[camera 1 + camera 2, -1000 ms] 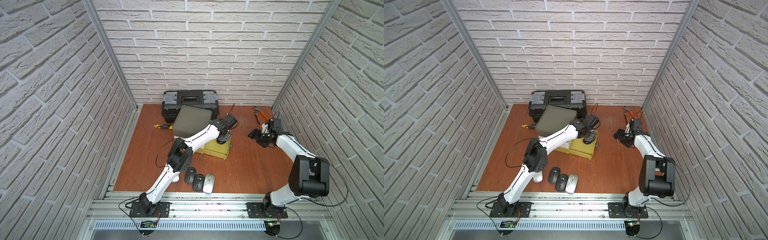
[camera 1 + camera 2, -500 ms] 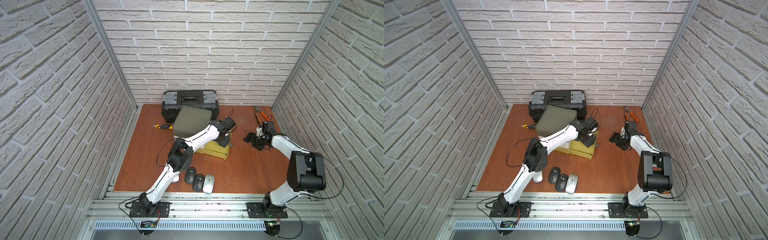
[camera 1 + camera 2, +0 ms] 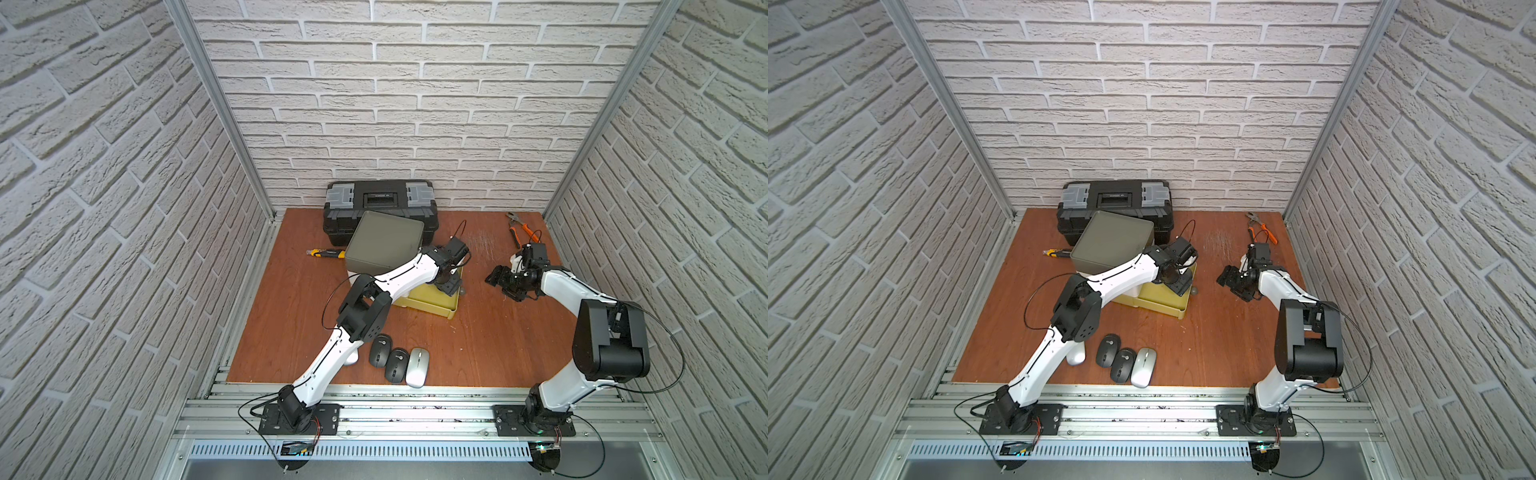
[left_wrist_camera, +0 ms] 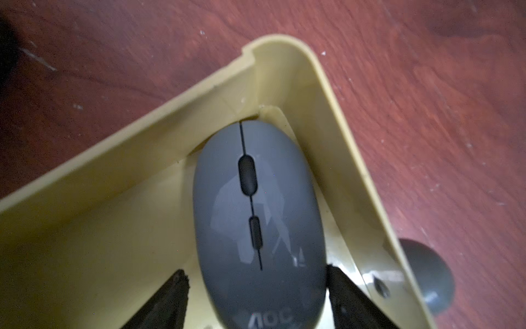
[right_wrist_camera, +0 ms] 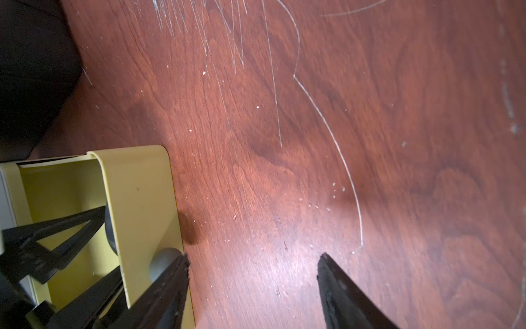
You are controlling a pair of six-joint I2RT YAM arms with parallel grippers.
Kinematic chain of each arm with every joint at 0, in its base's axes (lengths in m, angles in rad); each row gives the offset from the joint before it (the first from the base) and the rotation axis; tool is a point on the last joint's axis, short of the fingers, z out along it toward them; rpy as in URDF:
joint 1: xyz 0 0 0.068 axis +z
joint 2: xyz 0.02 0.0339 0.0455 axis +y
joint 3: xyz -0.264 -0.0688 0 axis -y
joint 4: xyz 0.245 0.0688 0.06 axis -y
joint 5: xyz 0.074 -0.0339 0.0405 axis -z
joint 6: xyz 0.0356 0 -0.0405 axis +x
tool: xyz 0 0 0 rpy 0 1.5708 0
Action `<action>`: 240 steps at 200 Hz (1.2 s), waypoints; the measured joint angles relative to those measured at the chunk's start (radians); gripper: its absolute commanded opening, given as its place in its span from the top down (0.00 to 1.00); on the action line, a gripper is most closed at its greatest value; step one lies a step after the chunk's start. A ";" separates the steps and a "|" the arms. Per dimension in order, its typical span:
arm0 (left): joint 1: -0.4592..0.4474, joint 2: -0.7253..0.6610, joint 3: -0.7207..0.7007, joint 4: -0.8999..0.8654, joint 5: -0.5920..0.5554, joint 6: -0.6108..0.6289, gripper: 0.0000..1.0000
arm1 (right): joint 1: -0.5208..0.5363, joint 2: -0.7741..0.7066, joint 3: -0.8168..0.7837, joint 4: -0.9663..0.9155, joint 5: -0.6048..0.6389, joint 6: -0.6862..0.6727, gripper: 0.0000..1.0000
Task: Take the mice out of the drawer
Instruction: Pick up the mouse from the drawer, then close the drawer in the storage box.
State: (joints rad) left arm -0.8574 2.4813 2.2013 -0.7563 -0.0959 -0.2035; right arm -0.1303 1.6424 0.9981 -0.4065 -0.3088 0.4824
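- Firstly, nearest my cameras, four mice lie on the counter [image 3: 478, 340] by its front edge. A silver mouse [image 3: 351, 356] is half hidden behind the left arm. Beside it come a black mouse [image 3: 381, 350], a second black mouse [image 3: 397, 364] and a second silver mouse [image 3: 417, 367], these three side by side.
- Mid-counter, the yellow drawer [image 3: 432, 309] stands pulled out of its olive-topped drawer unit [image 3: 384, 241].
- Inside the drawer, the dark grey mouse [image 4: 256, 199] lies on the drawer floor with its nose in a front corner and white lettering at its rear.
- My left hand [image 4: 256, 270] reaches into the drawer, fingers spread to either side of that mouse's rear. One finger [image 4: 170, 299] stands clear of the shell and the other sits just beside it, so I read the mouse as not gripped.
- My right hand [image 5: 252, 257] hangs over bare counter near the drawer's front and its grey knob [image 5: 162, 262], fingers wide apart with nothing between them.
- Farther back, a yellow-black utility knife [image 3: 326, 252] lies beside the unit and orange-handled pliers [image 3: 517, 230] lie near the right rear corner.
- Farthest, a black toolbox [image 3: 380, 199] stands against the rear wall.
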 measured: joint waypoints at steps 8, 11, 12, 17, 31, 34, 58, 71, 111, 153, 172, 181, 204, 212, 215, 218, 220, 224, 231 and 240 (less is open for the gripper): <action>0.000 0.002 -0.010 0.014 -0.001 -0.001 0.22 | 0.002 0.003 0.000 0.000 0.000 0.000 0.27; 0.000 0.002 -0.014 0.021 -0.002 -0.002 0.22 | 0.002 0.004 0.000 0.000 0.000 0.000 0.27; 0.000 0.002 -0.018 0.027 -0.002 -0.002 0.22 | 0.002 0.004 0.000 0.000 0.000 0.000 0.27; 0.000 0.002 -0.028 0.041 -0.004 -0.003 0.23 | 0.003 0.005 0.000 0.000 0.000 0.000 0.27; 0.000 -0.004 -0.064 0.098 -0.013 -0.014 0.24 | 0.004 0.005 0.000 0.002 0.000 0.000 0.27; 0.000 -0.006 -0.074 0.115 -0.017 -0.015 0.24 | 0.004 0.005 0.000 0.003 0.000 0.000 0.27; 0.000 -0.039 -0.170 0.241 -0.031 -0.026 0.24 | 0.006 0.005 0.000 0.009 -0.002 0.000 0.27; 0.000 -0.052 -0.207 0.292 -0.037 -0.027 0.26 | 0.008 0.008 0.000 0.014 -0.003 0.000 0.27; -0.001 -0.053 -0.216 0.327 -0.041 -0.026 0.60 | 0.013 0.023 0.000 0.021 -0.003 0.000 0.27; -0.001 -0.053 -0.174 0.228 -0.038 0.000 0.66 | 0.019 0.024 0.000 0.021 -0.003 -0.001 0.27; -0.001 -0.055 -0.112 0.091 -0.038 0.019 0.65 | 0.032 0.024 0.000 0.021 -0.003 -0.002 0.27; -0.001 -0.060 -0.082 0.026 -0.038 0.029 0.65 | 0.041 0.024 0.000 0.021 -0.003 -0.003 0.27; -0.003 -0.117 -0.031 -0.106 -0.013 0.053 0.65 | 0.071 0.026 -0.010 0.023 -0.003 -0.003 0.27; -0.003 -0.151 -0.015 -0.142 0.002 0.058 0.65 | 0.083 0.031 -0.013 0.023 -0.003 -0.003 0.27; -0.003 -0.165 -0.006 -0.158 0.010 0.060 0.65 | 0.089 0.034 -0.014 0.024 -0.002 -0.003 0.27; -0.003 -0.179 0.002 -0.169 0.013 0.063 0.65 | 0.093 0.037 -0.014 0.025 -0.003 -0.003 0.27; -0.003 -0.190 0.006 -0.175 0.017 0.063 0.65 | 0.098 0.039 -0.015 0.026 -0.003 -0.002 0.27; -0.003 -0.210 0.017 -0.187 0.023 0.066 0.65 | 0.105 0.045 -0.017 0.028 -0.003 -0.002 0.27; -0.003 -0.249 0.034 -0.201 0.034 0.070 0.65 | 0.118 0.053 -0.018 0.029 -0.003 0.000 0.27; -0.003 -0.309 0.055 -0.216 0.048 0.074 0.64 | 0.137 0.065 -0.019 0.031 -0.003 0.002 0.27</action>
State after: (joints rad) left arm -0.8604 2.1723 2.2559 -0.9726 -0.0475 -0.1299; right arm 0.0063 1.7077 0.9794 -0.3759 -0.3115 0.4839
